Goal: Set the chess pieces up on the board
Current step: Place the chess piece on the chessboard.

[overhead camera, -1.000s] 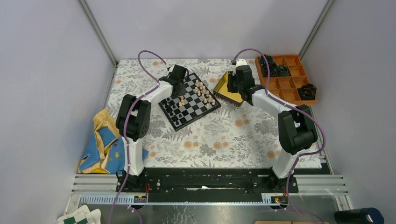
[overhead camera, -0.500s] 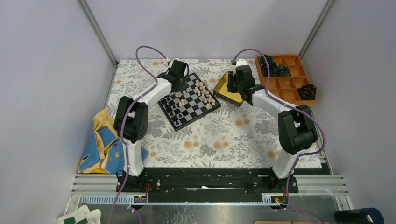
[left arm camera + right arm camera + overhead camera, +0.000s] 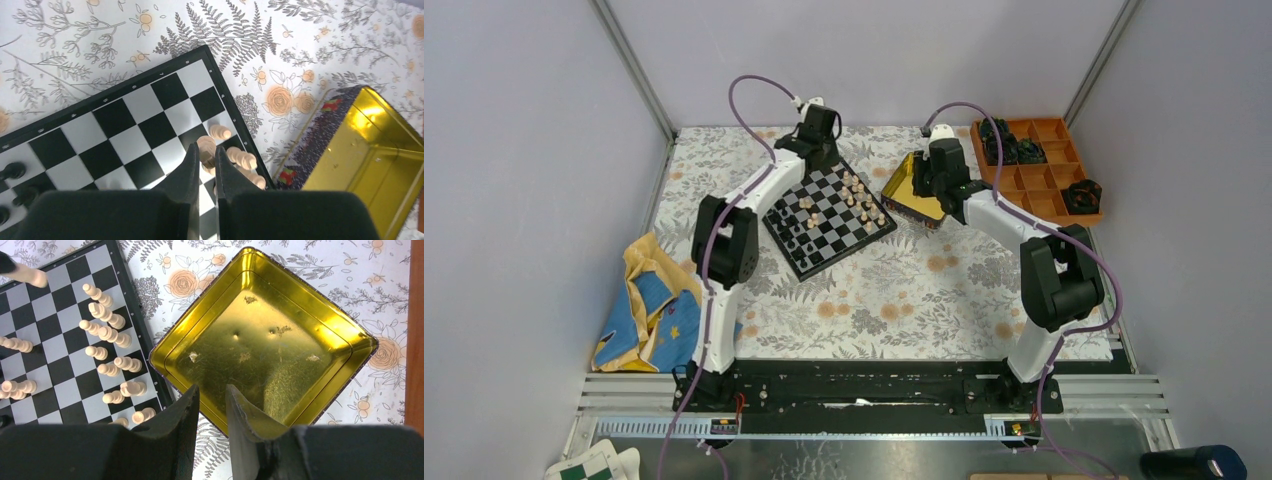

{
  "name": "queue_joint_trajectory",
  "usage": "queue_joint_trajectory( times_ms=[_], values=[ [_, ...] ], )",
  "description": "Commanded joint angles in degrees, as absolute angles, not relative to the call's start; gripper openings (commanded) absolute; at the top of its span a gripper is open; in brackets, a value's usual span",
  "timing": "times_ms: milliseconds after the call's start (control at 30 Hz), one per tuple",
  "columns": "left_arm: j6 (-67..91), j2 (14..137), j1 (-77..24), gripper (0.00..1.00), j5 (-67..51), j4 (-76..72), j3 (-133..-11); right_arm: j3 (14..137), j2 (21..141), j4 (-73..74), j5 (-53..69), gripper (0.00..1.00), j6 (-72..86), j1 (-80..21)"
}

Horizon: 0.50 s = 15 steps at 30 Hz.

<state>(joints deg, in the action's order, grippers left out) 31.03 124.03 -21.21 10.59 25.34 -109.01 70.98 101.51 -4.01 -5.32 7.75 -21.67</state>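
Observation:
The board [image 3: 846,236] lies tilted at the back centre, its near squares [image 3: 125,130] bare. Tan chess pieces [image 3: 860,200] crowd its right side, standing in two rows [image 3: 107,335]. Black chess pieces [image 3: 794,236] stand on its left. My left gripper [image 3: 820,158] hovers over the far corner of the board, shut on a tan chess piece [image 3: 206,145] above other tan pieces [image 3: 242,159]. That held piece [image 3: 26,274] also shows in the right wrist view. My right gripper [image 3: 211,392] hangs open over the near rim of the gold tin [image 3: 265,340], nothing between its fingers.
The gold tin [image 3: 910,190] sits just right of the board. An orange compartment tray [image 3: 1046,172] with bulky black objects stands at the back right. A crumpled blue-and-yellow cloth [image 3: 649,310] lies at the left edge. A green-and-white checkered item [image 3: 600,464] is off the table, front left.
My left arm has swung from the board's left side toward its far corner, carrying the tan piece. The right arm has stayed still.

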Motion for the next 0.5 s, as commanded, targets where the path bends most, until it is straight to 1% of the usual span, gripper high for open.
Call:
queue_joint_trajectory(
  times_ms=[0,467],
  values=[
    [29.19,128.69,-21.43,0.0,10.01,23.52,-113.17,74.13,101.02,-4.48,-6.68,0.33,7.03,-21.11],
    [28.71,135.11,-21.44,0.0,10.97,20.24,-118.62,75.72,102.69,-4.3,-5.48,0.33,7.2,-19.82]
  ],
)
